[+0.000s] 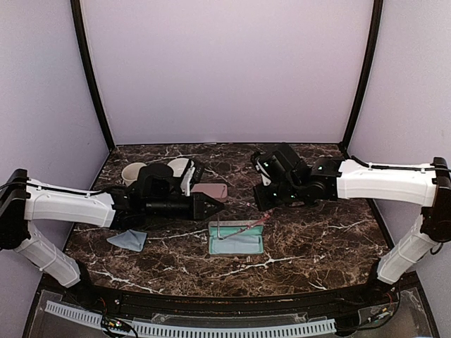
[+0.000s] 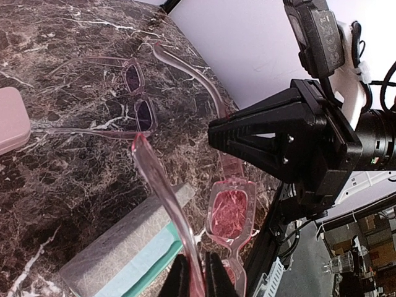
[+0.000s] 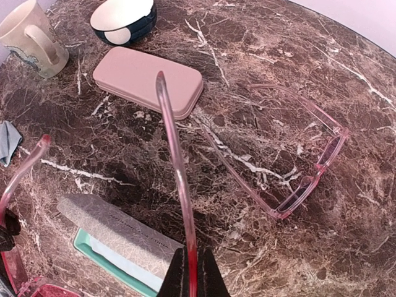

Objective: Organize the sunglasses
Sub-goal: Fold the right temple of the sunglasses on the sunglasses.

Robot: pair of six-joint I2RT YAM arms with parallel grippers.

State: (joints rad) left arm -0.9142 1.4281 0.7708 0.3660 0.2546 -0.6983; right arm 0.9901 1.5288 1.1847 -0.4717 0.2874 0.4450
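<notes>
Two arms meet over the bench [image 1: 317, 246], by the open grey case [image 3: 105, 223]. The red sunglasses [image 2: 230, 210] are held up close by the case with temples spread. The left fingers [image 2: 179, 278] are pinched tight on one temple and the right fingers [image 3: 176, 275] clamped on the other. A second pair [image 3: 303, 176], pink-framed, lies apart on the bench. Looks like the stowing step. Next: fold the temples, then lower into the case without twisting the frame.
</notes>
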